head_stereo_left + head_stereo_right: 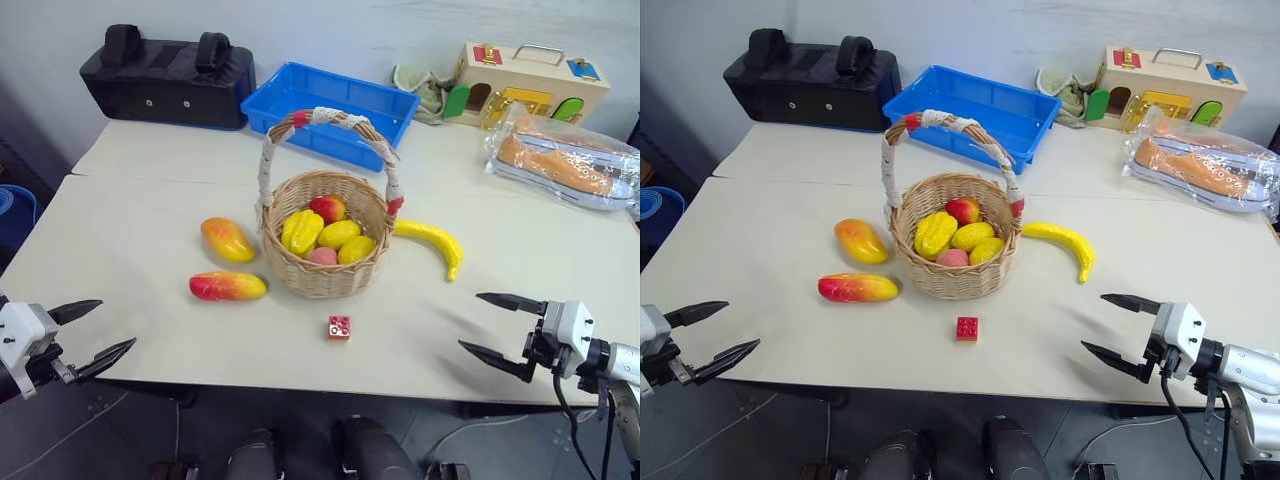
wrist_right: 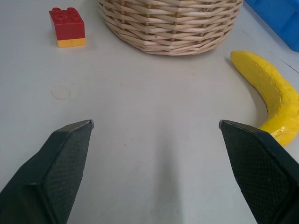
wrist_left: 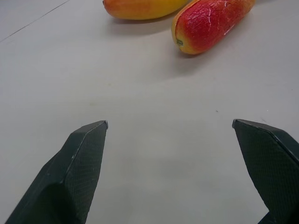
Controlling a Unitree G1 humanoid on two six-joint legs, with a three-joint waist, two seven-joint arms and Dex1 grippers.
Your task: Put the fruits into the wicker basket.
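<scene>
The round wicker basket [image 1: 322, 268] stands mid-table with its tall cord-wrapped handle; several toy fruits lie inside it. Left of it on the table lie two mangoes, one [image 1: 227, 239] nearer the basket and one [image 1: 228, 286] closer to me. A yellow banana [image 1: 432, 243] rests just right of the basket. My left gripper [image 1: 92, 330] hovers open at the table's near left edge, pointing toward the mangoes [image 3: 212, 23]. At the near right edge my right gripper [image 1: 490, 322] is open and empty, facing the basket [image 2: 170, 23] and banana [image 2: 271, 93].
A small red brick [image 1: 339, 327] sits in front of the basket. A blue tray [image 1: 330, 105], a black bag [image 1: 168, 75], a wooden toy house [image 1: 530, 85] and a plastic-wrapped package [image 1: 565, 160] line the far side of the table.
</scene>
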